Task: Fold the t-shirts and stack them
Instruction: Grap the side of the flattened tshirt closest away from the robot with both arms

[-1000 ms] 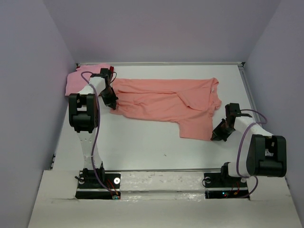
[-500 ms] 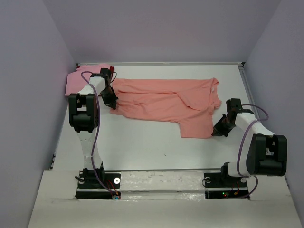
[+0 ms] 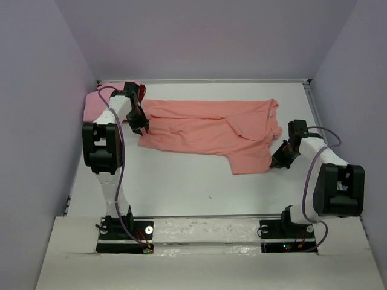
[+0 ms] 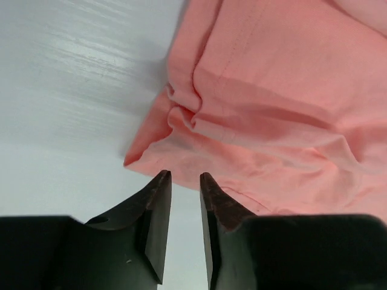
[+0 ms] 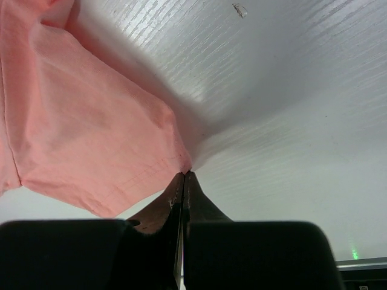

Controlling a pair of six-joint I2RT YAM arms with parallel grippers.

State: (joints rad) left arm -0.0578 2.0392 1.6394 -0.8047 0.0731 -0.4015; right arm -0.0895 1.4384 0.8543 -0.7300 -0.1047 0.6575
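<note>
A: How is the left tool (image 4: 185, 176)?
B: Slightly parted, gripping nothing, just off the left corner of the salmon t-shirt (image 3: 205, 130) (a pink t-shirt (image 3: 92, 104) lies behind).
A: And the shirt?
B: Spread across the table (image 3: 181, 181).
A: The right tool (image 5: 183, 174)?
B: Closed, pinching the shirt's right hem.

Bright even light w/ soft shadows

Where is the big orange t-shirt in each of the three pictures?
Top view: the salmon-orange t-shirt lies spread across the far middle of the white table.
Left wrist view: it fills the upper right, just beyond the left gripper.
Right wrist view: it fills the upper left, its corner at the right gripper.
Shared landmark: the white table under the shirt.
</note>
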